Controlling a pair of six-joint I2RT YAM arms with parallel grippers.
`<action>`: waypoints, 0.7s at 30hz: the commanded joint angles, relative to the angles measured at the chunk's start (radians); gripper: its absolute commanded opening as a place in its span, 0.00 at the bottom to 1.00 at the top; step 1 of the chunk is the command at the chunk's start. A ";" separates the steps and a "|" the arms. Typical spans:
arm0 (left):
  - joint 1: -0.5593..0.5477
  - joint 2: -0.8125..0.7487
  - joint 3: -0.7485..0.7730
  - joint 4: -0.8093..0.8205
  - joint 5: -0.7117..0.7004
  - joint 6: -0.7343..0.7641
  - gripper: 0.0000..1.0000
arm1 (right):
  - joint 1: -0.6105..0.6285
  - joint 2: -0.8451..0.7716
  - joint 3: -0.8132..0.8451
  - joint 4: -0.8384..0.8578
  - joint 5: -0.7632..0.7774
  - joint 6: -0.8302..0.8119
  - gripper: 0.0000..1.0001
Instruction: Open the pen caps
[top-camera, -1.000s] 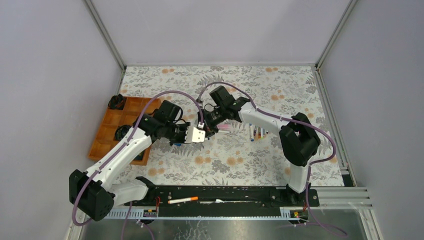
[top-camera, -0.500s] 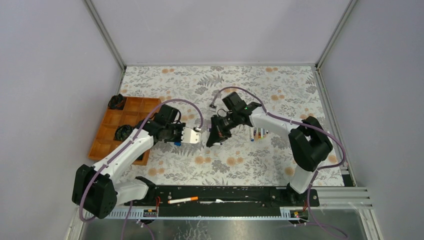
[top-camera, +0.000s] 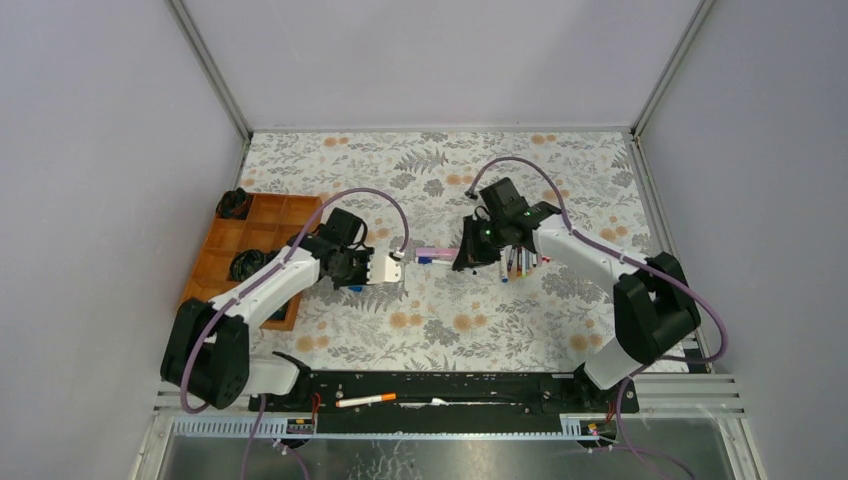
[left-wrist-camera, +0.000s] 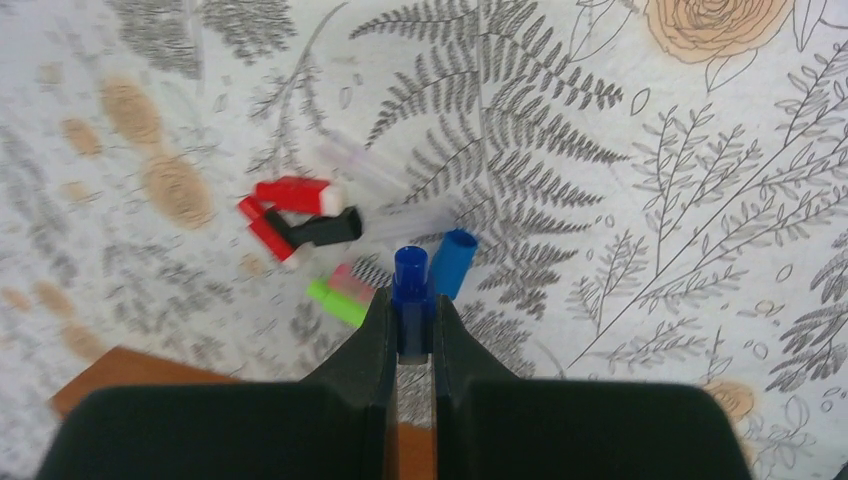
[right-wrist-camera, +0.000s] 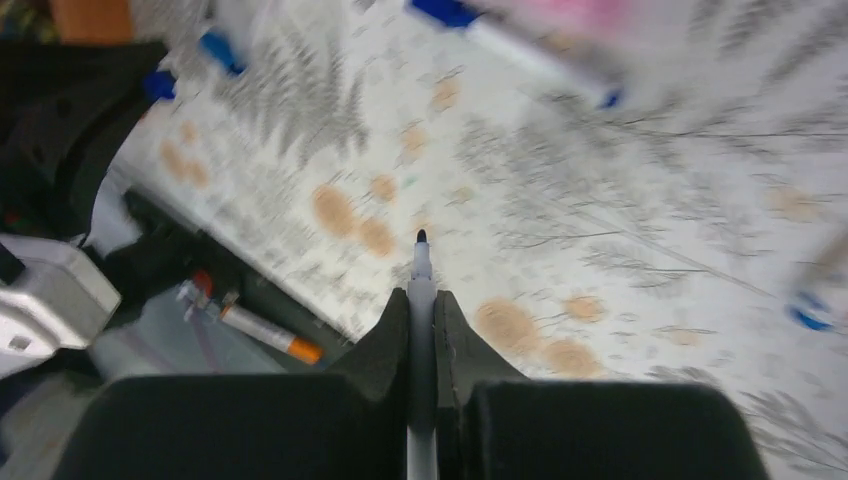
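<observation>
Both arms have drawn apart since a second ago, and the right one has swung right. Now the left gripper clamps a blue cap above loose caps on the floral cloth. The right gripper pinches an uncapped pen beside the pen pile. A pink highlighter lies between them, and an orange tray sits far left.

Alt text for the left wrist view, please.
The left claw is shut on a dark blue cap, held over a floral cloth. Loose caps in red, black, green, pink and light blue lie on the cloth just beyond it. A tray corner shows at lower left.
</observation>
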 joint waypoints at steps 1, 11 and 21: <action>0.003 0.081 -0.039 0.109 0.034 -0.090 0.00 | -0.017 -0.089 -0.063 0.058 0.389 0.027 0.00; 0.003 0.202 -0.016 0.165 -0.036 -0.199 0.17 | -0.021 0.043 -0.080 0.228 0.713 0.025 0.00; 0.003 0.146 0.060 0.075 0.010 -0.224 0.49 | -0.021 0.205 -0.006 0.289 0.775 -0.012 0.00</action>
